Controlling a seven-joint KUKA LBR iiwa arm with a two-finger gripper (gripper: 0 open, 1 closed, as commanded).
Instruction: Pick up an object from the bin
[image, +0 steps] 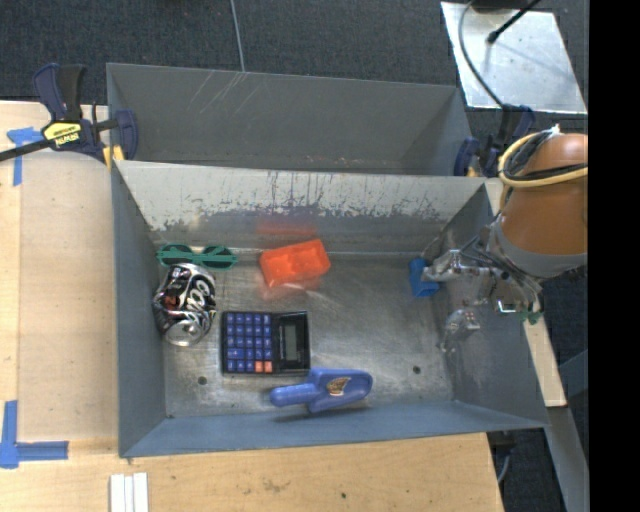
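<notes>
My gripper (456, 292) hangs low over the bin's right side, close to the sloping right wall. A small blue block (424, 277) lies just to its left, at the foot of that wall, touching or nearly touching the gripper's metal tip; I cannot tell whether it is gripped. An orange translucent block (295, 263) rests near the back wall at the middle, well to the left of the gripper.
A dark blue calculator (265, 342) lies left of centre. In front of it sits a blue-handled tool (322, 388) by the front wall. A crumpled shiny can (185, 301) and a flat green piece (197, 256) occupy the left side.
</notes>
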